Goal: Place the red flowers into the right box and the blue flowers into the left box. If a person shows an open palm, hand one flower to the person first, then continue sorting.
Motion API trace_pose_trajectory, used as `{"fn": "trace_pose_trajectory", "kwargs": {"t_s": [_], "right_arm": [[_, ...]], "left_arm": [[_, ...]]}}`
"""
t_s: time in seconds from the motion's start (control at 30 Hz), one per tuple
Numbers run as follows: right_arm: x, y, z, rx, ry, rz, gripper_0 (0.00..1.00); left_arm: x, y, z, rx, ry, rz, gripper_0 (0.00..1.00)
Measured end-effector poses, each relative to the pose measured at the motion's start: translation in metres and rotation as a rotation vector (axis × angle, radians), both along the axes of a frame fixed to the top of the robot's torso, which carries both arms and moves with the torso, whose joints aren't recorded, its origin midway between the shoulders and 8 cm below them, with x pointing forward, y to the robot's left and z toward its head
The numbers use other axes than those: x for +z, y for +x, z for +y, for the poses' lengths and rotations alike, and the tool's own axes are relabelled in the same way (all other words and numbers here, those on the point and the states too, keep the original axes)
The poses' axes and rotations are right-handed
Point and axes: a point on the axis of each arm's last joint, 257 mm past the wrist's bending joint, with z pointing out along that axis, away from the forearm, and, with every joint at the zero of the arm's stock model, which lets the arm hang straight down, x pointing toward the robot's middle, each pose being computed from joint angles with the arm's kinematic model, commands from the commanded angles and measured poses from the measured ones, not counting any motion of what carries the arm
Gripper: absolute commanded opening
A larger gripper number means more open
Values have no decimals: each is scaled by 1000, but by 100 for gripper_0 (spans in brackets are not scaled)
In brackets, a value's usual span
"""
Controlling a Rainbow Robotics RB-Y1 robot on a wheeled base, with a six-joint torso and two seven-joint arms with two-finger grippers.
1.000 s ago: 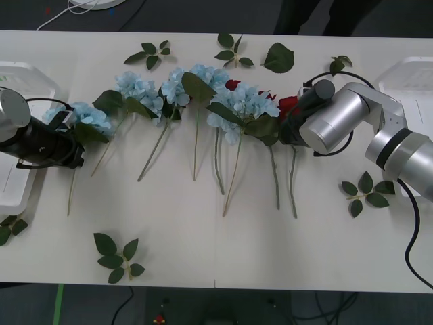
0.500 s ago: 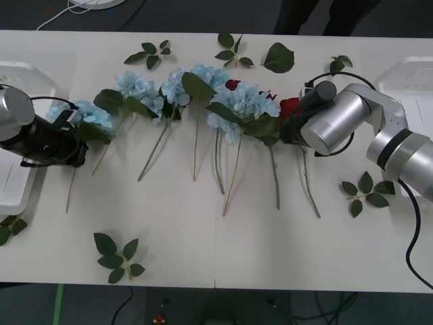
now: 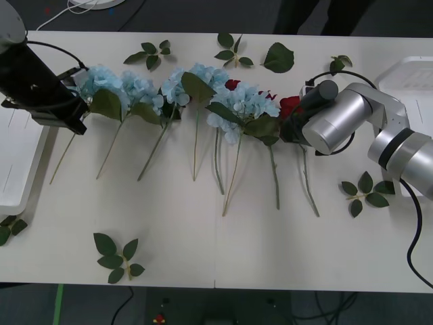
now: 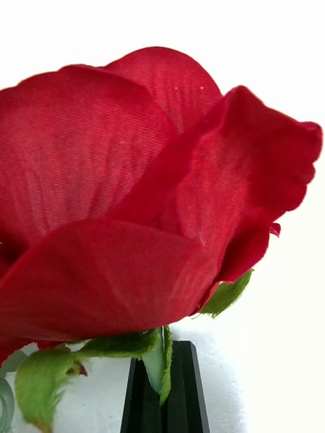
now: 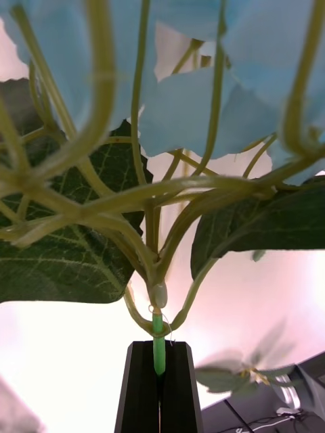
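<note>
Comparing with half a second ago, we note the left gripper [image 3: 67, 101] has carried its blue flower [image 3: 95, 80] up and back from the table's left edge, so the bloom now hangs beside the next pale clusters and the stem [image 3: 63, 157] trails toward the left box [image 3: 17, 172]. We judge this a lift before delivery; the bloom is not yet over the tray. In the left wrist view the black fingers [image 5: 139, 385] are closed tight on the green stem just under the branching.

The right gripper [image 3: 292, 125] has hardly moved. In the right wrist view its fingers [image 4: 186, 392] are pinched shut on a red flower [image 4: 135, 203] just below the bloom, at the right end of the row on the table; its stem [image 3: 308, 183] lies slanted toward the robot. The right box [image 3: 406, 74] sits near, at the table's right end.

Materials: rose petals are woven fabric, visibly ribbed, thick and cupped. Hydrangea petals are thin and flat; stalks are smooth plastic, forked; leaves dark, veined, broad. Trays are translucent white, round-cornered.
</note>
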Motion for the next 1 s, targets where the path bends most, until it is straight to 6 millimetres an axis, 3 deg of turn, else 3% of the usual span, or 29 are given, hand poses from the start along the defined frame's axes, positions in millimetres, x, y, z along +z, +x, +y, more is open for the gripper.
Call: {"fn": "trace_pose_trajectory", "kwargs": {"t_s": [0.17, 0.3, 0.77, 1.0], "right_arm": [[17, 1, -5, 9, 22, -25, 0], [49, -5, -8, 33, 80, -86, 0], [204, -45, -60, 60, 321, -496, 0], [277, -49, -54, 150, 391, -760, 0]], "left_arm": [[40, 2, 16, 55, -16, 13, 0], [59, 0, 35, 114, -16, 20, 0], [62, -8, 39, 129, -26, 48, 0], [62, -9, 39, 128, -27, 54, 0]]}}
